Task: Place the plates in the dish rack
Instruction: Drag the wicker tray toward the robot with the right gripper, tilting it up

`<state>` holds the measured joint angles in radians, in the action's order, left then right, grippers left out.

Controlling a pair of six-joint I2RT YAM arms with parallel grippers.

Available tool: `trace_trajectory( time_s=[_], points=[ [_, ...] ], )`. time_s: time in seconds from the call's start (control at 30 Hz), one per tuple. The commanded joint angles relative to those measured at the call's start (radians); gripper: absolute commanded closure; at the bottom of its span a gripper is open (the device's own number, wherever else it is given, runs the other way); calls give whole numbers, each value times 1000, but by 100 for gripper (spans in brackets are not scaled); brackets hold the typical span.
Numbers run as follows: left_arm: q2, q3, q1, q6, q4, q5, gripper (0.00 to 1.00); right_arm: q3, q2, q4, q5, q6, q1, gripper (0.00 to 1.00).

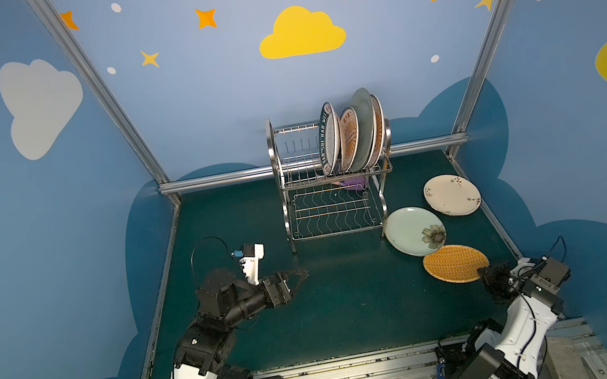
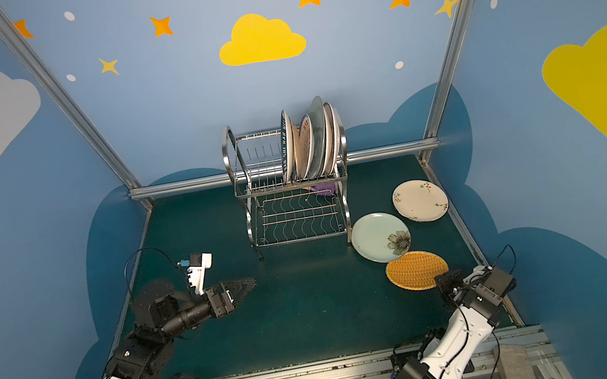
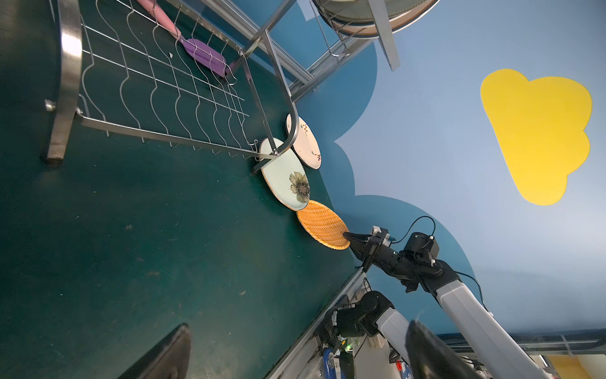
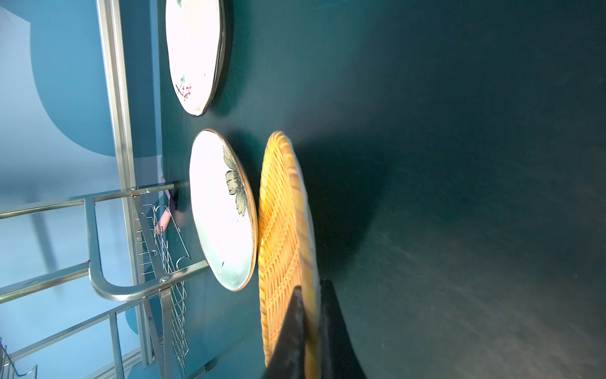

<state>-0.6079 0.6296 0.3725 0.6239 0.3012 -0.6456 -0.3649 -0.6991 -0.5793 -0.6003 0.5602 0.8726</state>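
Right hand [image 4: 310, 290] is clenched on the near rim of the woven tan plate [image 1: 454, 263], which lies on the worktop [image 1: 317, 323] just beside the pale green plate [image 1: 412, 228]. Pick-up is the step in hand. Next, I judge: lift, tilt upright, and aim for a free slot in the dish rack [image 1: 275, 162], left of the four plates [image 1: 351, 135] standing there. Left hand [image 1: 300, 274] hangs released, well apart.

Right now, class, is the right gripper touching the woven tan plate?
Touching. The right wrist view shows the right gripper pinching the rim of the woven tan plate.
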Motion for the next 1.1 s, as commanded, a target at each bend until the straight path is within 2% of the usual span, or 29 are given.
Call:
trace_trajectory(
  time_s=[0.0,0.27,0.53,0.7,0.9,1.07],
  points=[
    [3,-8,-9,3,-25,-7,0,-40,0,-25,-46,-7,-13,100],
    [8,-14,-31,12,-36,-26,0,-133,15,-117,35,-32,-56,100],
    [7,-31,-73,48,-76,-64,0,-187,31,-174,110,-11,-215,100],
    [-5,-30,-73,72,-81,-65,0,-213,18,-202,71,21,-299,100],
    [-24,-50,-70,95,-141,-53,0,-229,14,-187,67,99,-465,100],
    [-39,-67,-26,119,-203,15,0,-257,-32,-130,119,182,-660,100]
  ],
)
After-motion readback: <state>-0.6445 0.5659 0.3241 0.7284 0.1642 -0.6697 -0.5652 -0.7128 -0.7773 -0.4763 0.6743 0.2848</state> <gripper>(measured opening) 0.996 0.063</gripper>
